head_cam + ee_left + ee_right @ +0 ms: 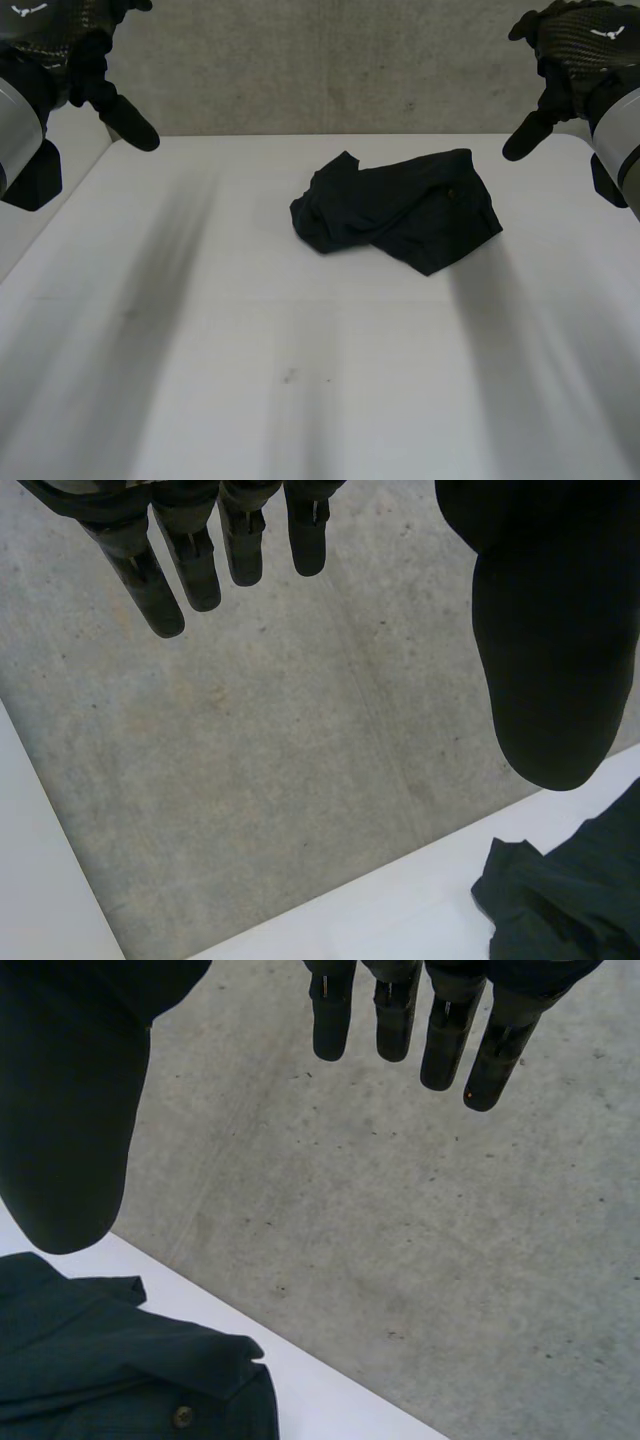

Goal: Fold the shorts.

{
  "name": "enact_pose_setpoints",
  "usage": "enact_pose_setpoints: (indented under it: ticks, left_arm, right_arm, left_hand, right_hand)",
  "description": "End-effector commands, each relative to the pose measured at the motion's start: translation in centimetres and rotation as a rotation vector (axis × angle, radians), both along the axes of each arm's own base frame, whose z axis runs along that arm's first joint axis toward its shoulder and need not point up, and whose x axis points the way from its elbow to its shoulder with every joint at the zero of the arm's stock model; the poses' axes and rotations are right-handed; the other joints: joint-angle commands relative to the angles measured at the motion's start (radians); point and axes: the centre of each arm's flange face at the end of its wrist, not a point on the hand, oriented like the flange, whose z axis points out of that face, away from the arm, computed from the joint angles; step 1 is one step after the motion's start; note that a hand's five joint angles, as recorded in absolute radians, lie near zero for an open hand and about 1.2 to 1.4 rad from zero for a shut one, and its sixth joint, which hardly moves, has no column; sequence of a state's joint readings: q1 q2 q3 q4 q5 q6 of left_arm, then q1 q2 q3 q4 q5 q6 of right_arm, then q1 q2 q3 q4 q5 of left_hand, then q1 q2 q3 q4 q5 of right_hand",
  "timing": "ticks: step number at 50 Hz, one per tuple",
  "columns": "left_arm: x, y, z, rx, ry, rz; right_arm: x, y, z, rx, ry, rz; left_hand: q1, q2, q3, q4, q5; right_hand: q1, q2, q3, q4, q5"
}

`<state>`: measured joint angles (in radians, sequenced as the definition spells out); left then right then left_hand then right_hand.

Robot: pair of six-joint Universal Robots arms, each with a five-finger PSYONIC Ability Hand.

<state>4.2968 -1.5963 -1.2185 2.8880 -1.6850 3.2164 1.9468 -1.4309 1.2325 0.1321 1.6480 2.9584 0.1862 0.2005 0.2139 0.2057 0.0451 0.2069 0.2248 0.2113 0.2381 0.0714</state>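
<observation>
Dark shorts lie crumpled in a heap on the white table, toward its far edge, a little right of centre. My left hand hovers high at the far left corner, well away from the shorts, fingers straight and empty. My right hand hovers at the far right corner, also apart from the cloth, fingers straight, holding nothing. In the left wrist view an edge of the shorts lies below the thumb. In the right wrist view the shorts show a small button.
A grey concrete floor shows beyond the table's far edge. A gap runs along the table's left side.
</observation>
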Motion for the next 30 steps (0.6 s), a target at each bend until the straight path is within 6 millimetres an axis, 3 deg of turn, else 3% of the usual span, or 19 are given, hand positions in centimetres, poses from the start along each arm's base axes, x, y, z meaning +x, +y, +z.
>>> enact_pose_setpoints:
  ticks: [1, 2, 5, 6, 9, 13, 21, 27, 28, 30]
  left_arm:
    - [-0.3, -0.4, -0.8, -0.003, -0.004, -0.008]
    - [-0.4, -0.5, -0.9, -0.009, -0.002, -0.008]
    - [-0.7, -1.1, -1.6, -0.022, 0.002, -0.011]
    - [-0.8, -1.2, -1.9, -0.022, 0.002, -0.013]
    - [-1.3, -1.6, -2.9, -0.021, 0.001, -0.025]
    - [-1.7, -2.5, -4.4, -0.014, -0.002, -0.025]
    - [-2.6, -3.8, -6.7, 0.022, -0.018, -0.031]
    - [-2.8, -4.3, -7.8, 0.047, -0.031, -0.030]
    - [-2.8, -4.4, -7.8, 0.047, -0.031, -0.030]
    - [-2.8, -4.4, -8.0, 0.051, -0.033, -0.030]
  right_arm:
    - [-0.8, -4.2, -2.8, 0.058, -0.036, 0.009]
    - [-2.1, -6.3, -3.7, 0.089, -0.076, -0.022]
    - [-3.2, -9.2, -5.8, 0.153, -0.154, -0.043]
    - [-3.2, -10.9, -7.6, 0.202, -0.202, -0.035]
    - [-2.8, -13.1, -10.2, 0.257, -0.254, -0.015]
    - [-2.2, -16.6, -15.2, 0.326, -0.266, -0.009]
    - [-1.3, -19.5, -21.2, 0.411, -0.262, -0.008]
    - [-0.3, -20.1, -23.4, 0.454, -0.345, 0.027]
    - [0.4, -19.8, -23.7, 0.472, -0.355, 0.067]
    - [1.3, -19.4, -23.7, 0.483, -0.355, 0.121]
  left_hand:
    - [-0.011, -0.025, -0.039, -0.030, -0.044]
    - [-0.008, -0.022, -0.036, -0.027, -0.041]
    - [-0.008, -0.022, -0.036, -0.027, -0.041]
    - [-0.008, -0.022, -0.036, -0.027, -0.041]
    - [-0.008, -0.022, -0.036, -0.027, -0.041]
    - [-0.008, -0.022, -0.036, -0.027, -0.041]
    - [-0.005, -0.019, -0.033, -0.024, -0.038]
    - [-0.005, -0.019, -0.033, -0.024, -0.038]
    - [-0.005, -0.019, -0.033, -0.024, -0.038]
    - [-0.005, -0.019, -0.033, -0.024, -0.038]
  right_hand:
    - [-0.032, -0.050, -0.037, -0.064, -0.071]
    - [-0.032, -0.050, -0.037, -0.064, -0.071]
    - [-0.032, -0.050, -0.037, -0.064, -0.071]
    - [-0.032, -0.050, -0.037, -0.064, -0.071]
    - [-0.032, -0.050, -0.037, -0.064, -0.071]
    - [-0.032, -0.050, -0.037, -0.064, -0.071]
    - [-0.032, -0.050, -0.037, -0.064, -0.071]
    - [0.015, -0.003, 0.011, -0.016, -0.024]
    - [0.356, 0.338, 0.352, 0.325, 0.317]
    - [0.786, 0.768, 0.781, 0.755, 0.747]
